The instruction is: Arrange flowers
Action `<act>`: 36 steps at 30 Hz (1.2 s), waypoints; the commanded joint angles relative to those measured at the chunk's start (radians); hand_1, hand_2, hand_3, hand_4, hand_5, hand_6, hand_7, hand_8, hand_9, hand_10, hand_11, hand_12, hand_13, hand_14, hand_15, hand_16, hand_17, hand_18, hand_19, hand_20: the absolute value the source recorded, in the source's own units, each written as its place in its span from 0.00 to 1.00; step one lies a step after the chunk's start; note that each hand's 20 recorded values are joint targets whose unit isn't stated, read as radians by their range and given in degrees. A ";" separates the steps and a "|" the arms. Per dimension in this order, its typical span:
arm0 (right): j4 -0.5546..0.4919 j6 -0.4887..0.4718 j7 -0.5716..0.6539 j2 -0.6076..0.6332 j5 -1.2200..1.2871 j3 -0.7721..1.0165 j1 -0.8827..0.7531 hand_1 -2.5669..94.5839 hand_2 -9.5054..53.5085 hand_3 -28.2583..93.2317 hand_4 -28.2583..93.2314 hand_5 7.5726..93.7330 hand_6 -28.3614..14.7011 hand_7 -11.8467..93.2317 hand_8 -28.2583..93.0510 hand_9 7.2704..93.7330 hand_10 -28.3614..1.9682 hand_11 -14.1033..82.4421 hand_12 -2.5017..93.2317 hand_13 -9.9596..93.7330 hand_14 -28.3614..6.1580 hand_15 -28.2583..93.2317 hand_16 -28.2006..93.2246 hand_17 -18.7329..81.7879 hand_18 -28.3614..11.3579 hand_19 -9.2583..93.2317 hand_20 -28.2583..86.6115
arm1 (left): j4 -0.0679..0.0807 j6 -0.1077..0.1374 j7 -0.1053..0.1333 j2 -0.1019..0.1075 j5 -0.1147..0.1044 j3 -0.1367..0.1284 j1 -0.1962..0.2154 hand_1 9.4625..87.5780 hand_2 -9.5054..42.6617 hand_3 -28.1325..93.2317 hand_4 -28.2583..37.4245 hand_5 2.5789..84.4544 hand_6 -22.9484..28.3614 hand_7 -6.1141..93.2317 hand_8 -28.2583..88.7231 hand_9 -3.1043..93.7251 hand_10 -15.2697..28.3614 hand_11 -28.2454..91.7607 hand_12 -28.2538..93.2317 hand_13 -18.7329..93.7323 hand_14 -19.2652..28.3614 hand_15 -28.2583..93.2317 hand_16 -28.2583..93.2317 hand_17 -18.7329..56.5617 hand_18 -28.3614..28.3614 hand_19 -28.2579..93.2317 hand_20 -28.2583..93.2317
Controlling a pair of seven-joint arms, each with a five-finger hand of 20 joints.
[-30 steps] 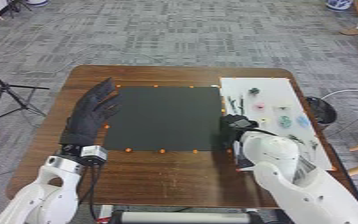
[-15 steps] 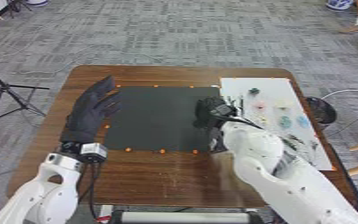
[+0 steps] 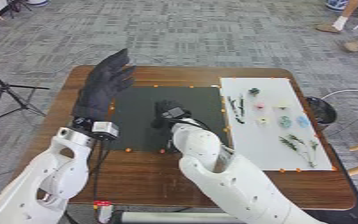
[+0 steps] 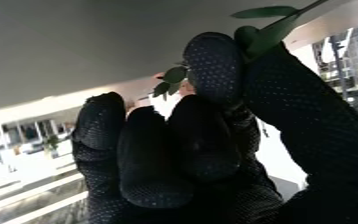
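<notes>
Green-leaved sprig (image 4: 271, 39): pinched in black-gloved right hand (image 3: 169, 111)
Beneath: black square mat (image 3: 209, 102), inside edges
Left hand (image 3: 102, 87): spread, near left edge

Left arm (image 3: 64, 172) and right arm (image 3: 246, 190): white, smooth rounded shells, small dark spots (screws, probably). Oval cutouts in left arm's shell. Left robot hand (image 3: 104, 87): black glove, long cuff, black collar at wrist. White boxy module (image 3: 105, 129) there, dark markings; dark cables (image 3: 99, 155) run down beside the arm. Right robot hand (image 3: 169, 115): black too, thin dark cable by the wrist; wrist view shows ribbed-looking fabric, tiny pale dots, rounded fingertips (image 4: 215, 65).
</notes>
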 commanded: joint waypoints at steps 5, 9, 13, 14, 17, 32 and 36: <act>0.100 0.067 0.066 -0.163 -0.010 0.021 -0.007 0.41 0.00 0.96 0.17 0.80 0.64 0.60 0.48 0.87 0.66 0.88 0.68 0.82 0.51 0.98 0.59 0.54 0.14 0.98 0.56 | 0.030 -0.052 0.000 -0.067 0.009 0.058 -0.123 0.19 0.04 0.73 0.00 0.27 0.49 0.26 0.16 0.25 0.57 0.33 0.41 0.33 0.68 0.36 0.30 0.08 0.90 0.60 0.29; 0.117 0.063 0.076 -0.186 0.022 0.029 -0.020 0.41 0.00 0.96 0.17 0.80 0.64 0.59 0.48 0.87 0.66 0.88 0.68 0.82 0.51 0.98 0.59 0.54 0.13 0.98 0.56 | 0.022 -0.035 0.010 -0.077 0.013 0.056 -0.113 0.19 0.04 0.72 0.00 0.27 0.49 0.26 0.16 0.25 0.57 0.33 0.41 0.33 0.68 0.36 0.30 0.08 0.90 0.60 0.29; 0.112 0.061 0.050 -0.198 0.016 0.022 -0.047 0.42 0.00 0.95 0.16 0.81 0.64 0.59 0.48 0.87 0.66 0.87 0.67 0.82 0.51 0.98 0.59 0.54 0.13 0.98 0.55 | 0.009 -0.019 0.031 -0.081 0.011 0.049 -0.095 0.19 0.04 0.73 0.00 0.27 0.49 0.26 0.16 0.25 0.57 0.33 0.41 0.33 0.68 0.36 0.30 0.08 0.90 0.60 0.29; 0.109 0.065 0.044 -0.199 0.022 0.024 -0.056 0.42 0.00 0.95 0.16 0.81 0.64 0.59 0.48 0.87 0.66 0.87 0.67 0.82 0.51 0.98 0.59 0.54 0.13 0.98 0.55 | 0.010 -0.021 0.033 -0.083 0.011 0.052 -0.096 0.19 0.04 0.73 0.00 0.27 0.49 0.26 0.16 0.25 0.57 0.33 0.41 0.33 0.68 0.36 0.30 0.08 0.90 0.60 0.29; 0.095 0.066 0.003 -0.192 0.028 0.016 -0.078 0.42 0.00 0.95 0.16 0.81 0.63 0.58 0.48 0.87 0.65 0.87 0.67 0.81 0.51 0.97 0.60 0.54 0.13 0.98 0.55 | 0.003 -0.020 0.041 -0.086 0.012 0.043 -0.082 0.19 0.04 0.73 0.00 0.27 0.49 0.26 0.16 0.25 0.57 0.33 0.41 0.33 0.68 0.36 0.30 0.08 0.90 0.60 0.29; 0.151 0.125 -0.129 -0.209 -0.090 0.031 -0.120 0.44 0.00 0.94 0.14 0.80 0.63 0.57 0.47 0.86 0.65 0.86 0.67 0.81 0.50 0.97 0.60 0.53 0.14 0.97 0.55 | -0.002 -0.005 0.066 -0.101 0.006 0.060 -0.084 0.19 0.04 0.73 0.00 0.27 0.49 0.26 0.16 0.25 0.57 0.33 0.41 0.33 0.68 0.36 0.30 0.08 0.90 0.60 0.29; 0.169 0.154 -0.103 -0.206 -0.092 0.032 -0.107 0.44 0.00 0.94 0.14 0.80 0.63 0.57 0.47 0.86 0.65 0.86 0.67 0.81 0.50 0.97 0.60 0.53 0.14 0.97 0.56 | 0.001 -0.017 0.059 -0.105 0.005 0.061 -0.085 0.19 0.04 0.73 0.00 0.27 0.49 0.25 0.16 0.25 0.57 0.33 0.41 0.33 0.68 0.36 0.30 0.08 0.90 0.60 0.29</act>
